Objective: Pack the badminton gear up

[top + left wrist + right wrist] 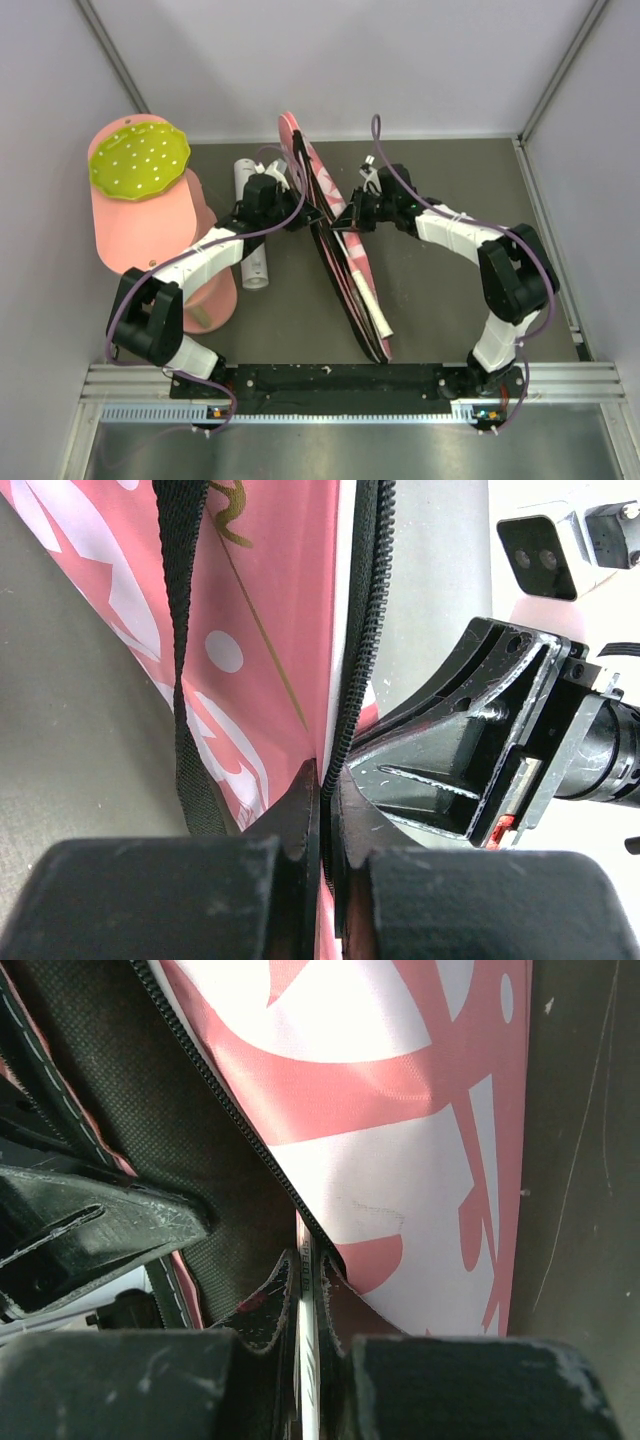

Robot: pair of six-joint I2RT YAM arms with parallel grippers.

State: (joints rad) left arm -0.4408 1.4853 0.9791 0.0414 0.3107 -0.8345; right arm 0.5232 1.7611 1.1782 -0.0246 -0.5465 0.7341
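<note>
The pink "SPORT" bag [345, 262] stands on its edge in the middle of the table, between both arms. My left gripper [298, 215] is shut on the bag's black zipper edge [362, 630]; its jaws [328, 780] meet on the cloth [260, 630]. My right gripper [348, 220] faces it from the other side. In the right wrist view its jaws [308, 1260] are shut on a thin white lettered racket shaft [306, 1290] at the bag's opening [400, 1110]. The white tube [254, 262] lies left of the bag, partly under my left arm. The shuttlecocks are out of view.
The big pink cylinder [160, 240] with the yellow-green dotted disc [138, 158] lies at the left. A black strap [185, 680] hangs along the bag. Grey walls close the table at the back and sides. A metal rail [350, 380] runs along the near edge.
</note>
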